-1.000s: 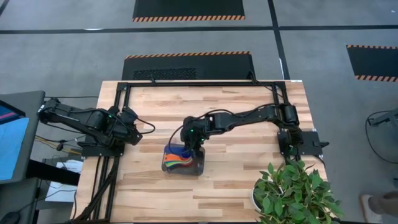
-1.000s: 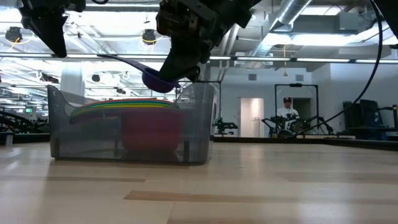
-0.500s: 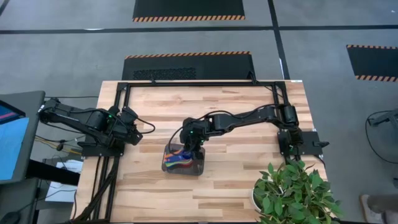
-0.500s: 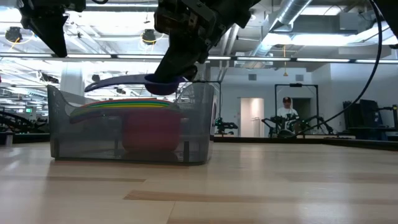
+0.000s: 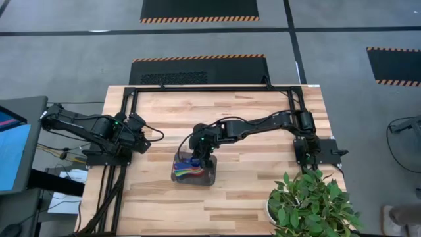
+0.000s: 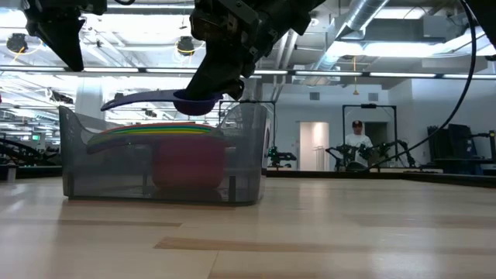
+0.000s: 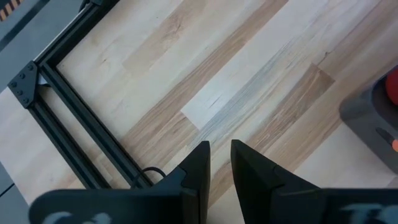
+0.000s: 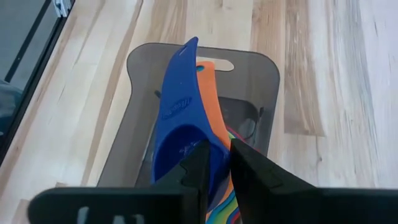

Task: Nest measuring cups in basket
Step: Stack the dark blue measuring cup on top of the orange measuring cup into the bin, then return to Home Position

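Observation:
The dark grey basket (image 5: 194, 172) (image 6: 163, 167) (image 8: 261, 68) stands on the table's middle. Several nested cups lie in it, a red bowl (image 6: 190, 163) lowest and coloured handles (image 6: 147, 130) fanned toward the table's left, with the orange handle (image 8: 208, 87) on top. My right gripper (image 5: 202, 158) (image 6: 221, 81) (image 8: 219, 162) hovers over the basket's right end, part open around the dark blue cup (image 6: 190, 101) (image 8: 180, 118). My left gripper (image 5: 141, 141) (image 7: 221, 155) waits part open at the table's left edge. My right gripper loosely holds the dark blue cup by its bowl wall (image 8: 211, 146), one finger inside the bowl and one outside. The fingers come from above, slanting. The cup hangs clear just above the stack and about level, its handle (image 6: 124, 101) pointing over the basket toward the table's left.
A black frame (image 5: 210, 89) runs around the table's far part. A potted plant (image 5: 309, 204) overhangs the near right corner. Bare wood lies in front of the basket (image 6: 310, 232). A person (image 6: 357, 136) stands far back in the room.
My right gripper has shifted very slightly toward the table's left over the basket, and opened a little around the dark blue cup. The cup has tipped from handle raised to about level, and now sits lower, close above the stacked handles.

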You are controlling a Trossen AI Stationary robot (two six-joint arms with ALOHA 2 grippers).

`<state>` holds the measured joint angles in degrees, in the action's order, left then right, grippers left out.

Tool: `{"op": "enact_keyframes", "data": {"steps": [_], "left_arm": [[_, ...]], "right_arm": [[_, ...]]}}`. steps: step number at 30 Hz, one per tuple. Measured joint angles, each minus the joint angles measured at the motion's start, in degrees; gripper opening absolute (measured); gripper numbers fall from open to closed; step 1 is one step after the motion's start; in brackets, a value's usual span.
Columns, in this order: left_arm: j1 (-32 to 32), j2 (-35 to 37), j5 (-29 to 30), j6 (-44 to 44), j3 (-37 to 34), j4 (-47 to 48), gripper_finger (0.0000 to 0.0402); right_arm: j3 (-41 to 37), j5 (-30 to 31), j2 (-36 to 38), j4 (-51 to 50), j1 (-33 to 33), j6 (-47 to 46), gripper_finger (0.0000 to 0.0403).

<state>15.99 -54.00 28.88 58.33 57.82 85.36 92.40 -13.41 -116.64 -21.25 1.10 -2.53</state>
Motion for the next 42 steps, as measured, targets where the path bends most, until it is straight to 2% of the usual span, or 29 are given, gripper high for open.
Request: {"op": "enact_keyframes", "data": {"steps": [8, 17, 23, 27, 30, 33, 36, 38, 42], "left_arm": [[0.0, 0.0, 0.0, 0.0, 0.0, 0.0, 0.0055], [0.0, 0.0, -0.01, -0.02, 0.0, 0.02, 0.0055], [-0.01, -0.02, -0.02, -0.02, 0.0, 0.02, 0.0055], [-0.01, -0.02, 0.0, -0.03, 0.0, 0.04, 0.0055], [-0.02, 0.0, -0.51, -1.25, 0.0, 0.04, 0.0055], [0.0, 0.0, -2.46, -2.46, 0.0, 0.02, 0.0055], [0.0, 0.0, -3.15, -2.69, -0.02, 0.02, 0.0055], [0.0, 0.0, -3.13, -2.67, 0.0, 0.01, 0.0055], [0.0, 0.0, -3.13, -2.67, -0.02, 0.02, 0.0055]], "right_arm": [[0.0, 0.02, 0.0, -0.07, 0.0, -1.1, 0.0093], [0.0, 0.02, 0.02, 0.81, 0.04, -2.6, 0.0156], [0.0, 0.01, 0.0, 1.78, -0.43, -3.21, 0.0179], [0.15, -0.02, 0.22, 4.36, -1.76, -11.36, 0.0178], [3.56, -0.28, 0.22, 2.98, -3.25, -20.28, 0.017], [8.59, -4.05, 0.46, -1.17, -4.93, -30.03, 0.0162], [11.78, -11.52, 0.44, -6.1, -6.07, -34.61, 0.0157], [13.19, -13.76, 0.33, -6.72, -6.13, -33.98, 0.0155], [14.87, -14.29, 1.73, -9.8, -5.77, -29.4, 0.0152]]}}
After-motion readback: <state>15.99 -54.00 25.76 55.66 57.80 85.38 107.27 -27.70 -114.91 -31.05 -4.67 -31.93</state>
